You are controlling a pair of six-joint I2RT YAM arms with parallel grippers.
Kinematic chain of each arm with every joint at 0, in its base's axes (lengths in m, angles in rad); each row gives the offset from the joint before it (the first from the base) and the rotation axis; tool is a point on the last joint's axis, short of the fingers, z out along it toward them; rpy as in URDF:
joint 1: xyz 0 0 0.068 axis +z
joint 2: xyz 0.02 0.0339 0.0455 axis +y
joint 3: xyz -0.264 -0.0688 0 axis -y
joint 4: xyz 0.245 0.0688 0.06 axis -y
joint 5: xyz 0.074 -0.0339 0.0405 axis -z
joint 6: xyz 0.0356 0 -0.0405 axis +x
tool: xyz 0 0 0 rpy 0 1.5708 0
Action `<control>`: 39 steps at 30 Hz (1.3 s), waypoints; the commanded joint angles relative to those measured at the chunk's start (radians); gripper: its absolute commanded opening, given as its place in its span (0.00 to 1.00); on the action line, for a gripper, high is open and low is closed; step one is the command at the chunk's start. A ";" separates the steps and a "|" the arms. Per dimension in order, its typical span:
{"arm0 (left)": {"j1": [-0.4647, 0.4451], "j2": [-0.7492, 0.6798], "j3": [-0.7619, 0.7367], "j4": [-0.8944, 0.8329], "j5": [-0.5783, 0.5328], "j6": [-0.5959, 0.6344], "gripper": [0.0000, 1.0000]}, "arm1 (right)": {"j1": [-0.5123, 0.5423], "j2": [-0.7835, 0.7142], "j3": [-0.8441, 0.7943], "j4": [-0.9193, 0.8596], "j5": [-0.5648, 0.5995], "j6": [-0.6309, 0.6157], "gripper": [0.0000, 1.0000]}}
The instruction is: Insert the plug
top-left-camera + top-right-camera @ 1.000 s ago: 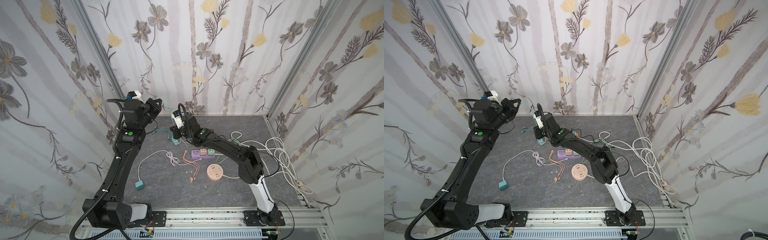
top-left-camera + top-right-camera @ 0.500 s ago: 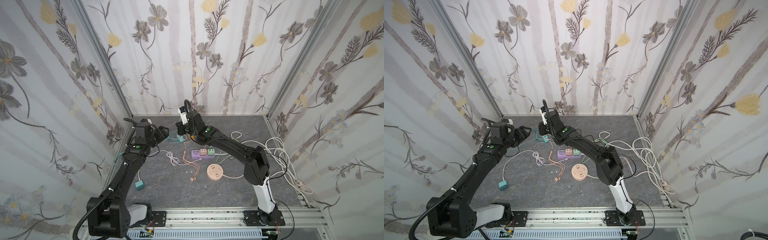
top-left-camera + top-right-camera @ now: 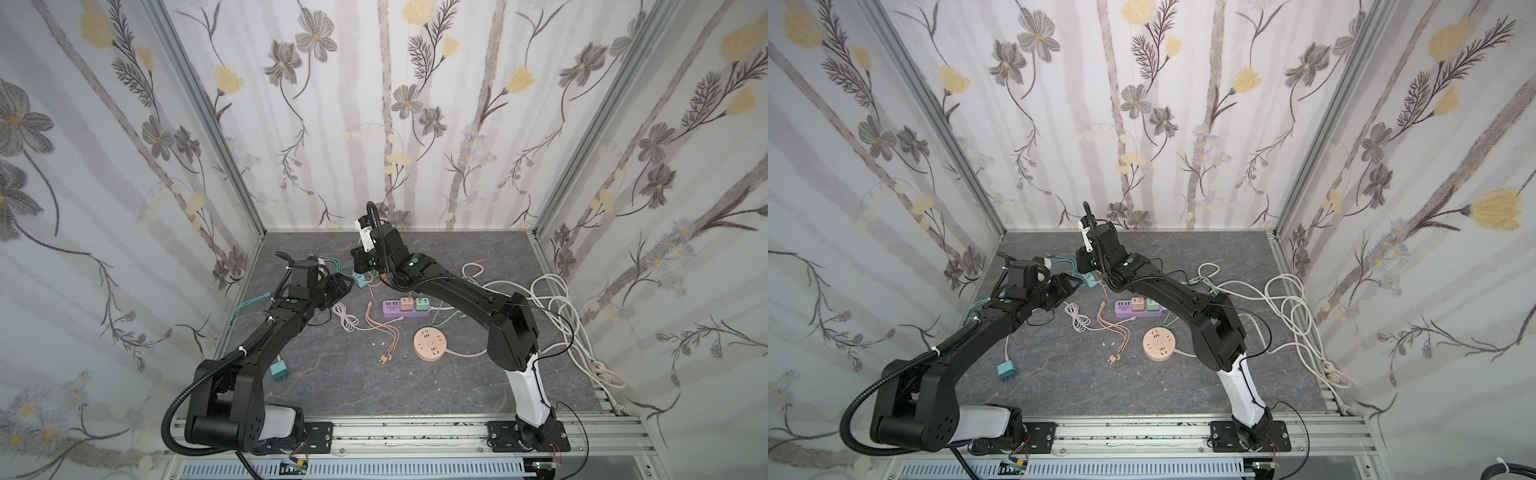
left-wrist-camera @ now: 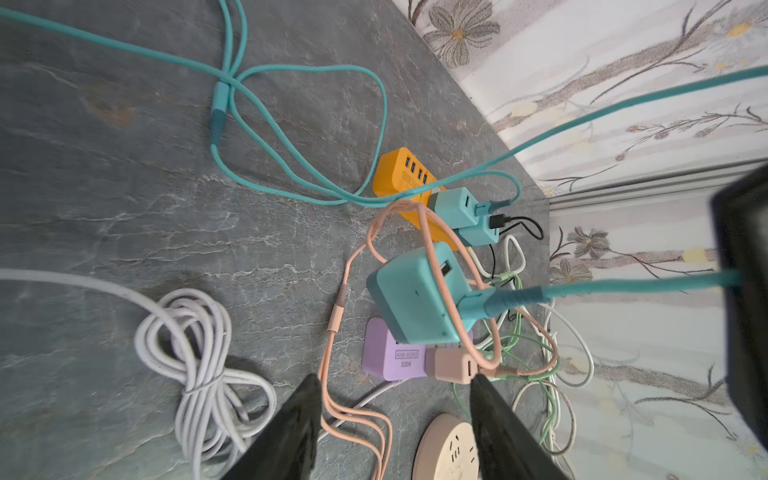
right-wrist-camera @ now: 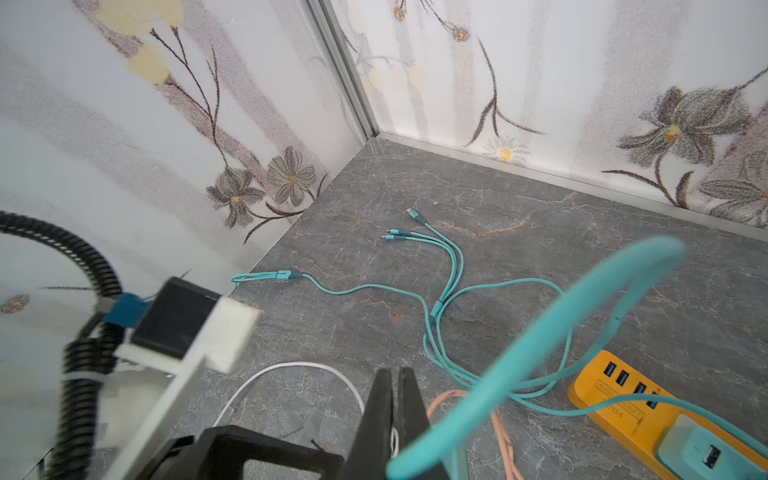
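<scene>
On the grey marbled tabletop point(image 3: 374, 386), the round peach plastic socket point(image 3: 430, 344) is placed before the purple plastic power strip point(image 3: 391, 308), the coiled white cable point(image 3: 347, 320) is laid to its left, and the looped white cords point(image 3: 570, 328) are heaped well right.

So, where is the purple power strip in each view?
Both top views: purple power strip mid-table, beside the right arm.
Left wrist: purple power strip partly hidden by the teal adapter on its teal cable.
Right wrist: not in it.
Shared landmark: the peach cable, in all four.
</scene>
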 commanded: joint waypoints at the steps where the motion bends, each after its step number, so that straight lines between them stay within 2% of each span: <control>1: -0.015 0.060 0.034 0.133 0.088 -0.019 0.54 | 0.004 -0.007 0.000 0.013 -0.008 0.011 0.00; 6: -0.039 0.107 0.053 0.176 0.103 -0.025 0.57 | 0.007 -0.008 0.000 0.006 -0.005 0.008 0.00; 8: -0.043 0.111 0.056 0.164 0.090 -0.024 0.55 | 0.007 -0.008 0.000 0.004 -0.003 0.008 0.00; 23: -0.043 0.099 0.047 0.090 0.028 0.011 0.00 | 0.007 -0.028 -0.008 0.004 0.027 -0.009 0.00; 30: -0.022 0.068 0.029 0.053 -0.025 0.020 0.00 | 0.005 -0.086 -0.062 0.042 0.044 -0.018 0.00; 39: 0.010 0.065 0.037 0.062 -0.027 0.006 0.00 | 0.005 -0.153 -0.179 0.101 0.006 -0.013 0.00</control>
